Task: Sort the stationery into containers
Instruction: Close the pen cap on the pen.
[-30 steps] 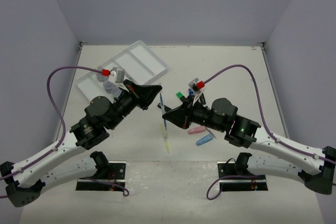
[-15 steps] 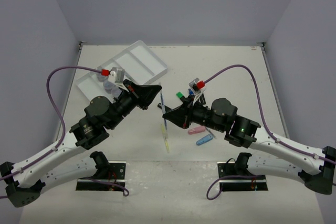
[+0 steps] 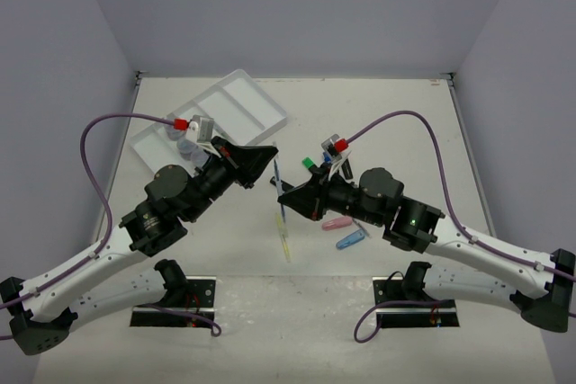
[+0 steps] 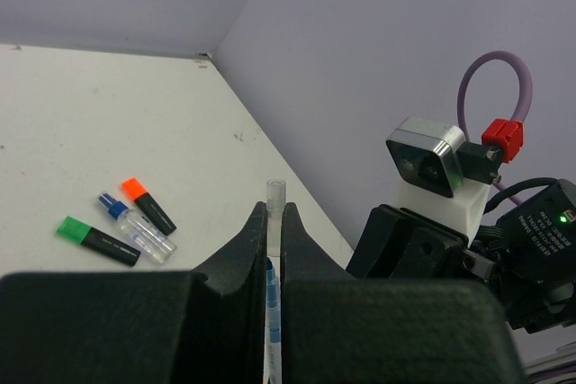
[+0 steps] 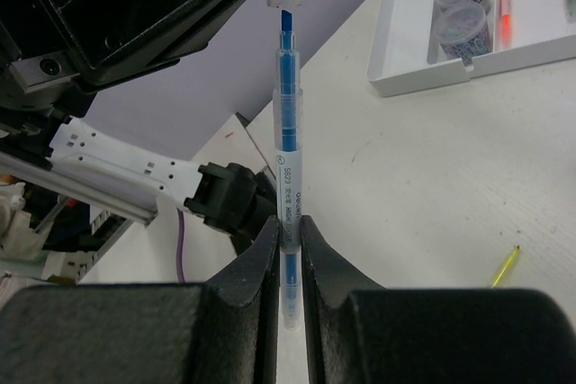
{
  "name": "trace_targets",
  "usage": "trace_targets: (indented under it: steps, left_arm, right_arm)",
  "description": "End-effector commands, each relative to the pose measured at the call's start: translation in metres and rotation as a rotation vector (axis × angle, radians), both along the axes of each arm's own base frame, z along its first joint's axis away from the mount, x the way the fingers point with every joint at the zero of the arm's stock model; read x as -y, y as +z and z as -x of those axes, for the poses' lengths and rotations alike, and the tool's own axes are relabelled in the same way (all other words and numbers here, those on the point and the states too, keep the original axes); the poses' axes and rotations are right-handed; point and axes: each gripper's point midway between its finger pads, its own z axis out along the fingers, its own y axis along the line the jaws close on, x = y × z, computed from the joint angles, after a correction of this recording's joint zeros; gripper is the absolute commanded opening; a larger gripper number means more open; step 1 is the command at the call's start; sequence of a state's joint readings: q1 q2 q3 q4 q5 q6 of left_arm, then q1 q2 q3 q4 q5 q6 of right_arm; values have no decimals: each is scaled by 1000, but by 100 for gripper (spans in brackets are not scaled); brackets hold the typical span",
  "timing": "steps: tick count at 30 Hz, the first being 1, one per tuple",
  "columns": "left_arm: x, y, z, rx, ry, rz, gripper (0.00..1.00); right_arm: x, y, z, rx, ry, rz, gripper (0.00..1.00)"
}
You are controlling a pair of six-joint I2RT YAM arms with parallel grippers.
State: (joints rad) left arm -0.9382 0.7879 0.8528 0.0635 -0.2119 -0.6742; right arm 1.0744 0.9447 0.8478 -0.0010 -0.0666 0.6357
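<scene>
**One Tray Partly Filled, One Pen Gripped From Both Ends**

One white tray (image 3: pixel 245 101) is seen at the far left of the table. In one of its compartments three clear jars (image 5: pixel 462 26) are lodged, and in the next one orange pen (image 5: pixel 504 2) is laid. One blue pen (image 5: pixel 288 150) is held above the table. Its lower barrel is clamped by the right gripper (image 5: pixel 288 231), and its clear cap (image 4: pixel 275 192) is pinched by the left gripper (image 4: pixel 275 215). One yellow pen (image 3: pixel 284 240) lies on the table. One green-capped highlighter (image 4: pixel 97 240) and one orange-capped highlighter (image 4: pixel 150 207) are laid either side of one blue-capped bottle (image 4: pixel 139 228). One pink piece (image 3: pixel 336 223) and one blue piece (image 3: pixel 351 240) are seen beside the right arm.
</scene>
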Motion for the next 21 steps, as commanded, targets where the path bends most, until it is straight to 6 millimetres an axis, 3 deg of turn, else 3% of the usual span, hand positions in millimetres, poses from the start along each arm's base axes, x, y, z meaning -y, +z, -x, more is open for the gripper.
trace_targets:
  steps: [1,21]
  left_arm:
    - [0,25,4,29,-14,61,0]
    - [0,22,3,24,-14,53,0]
  right_arm:
    - [1,17,-3,16,-24,-34,0]
    - [8,22,-5,28,-48,-34,0]
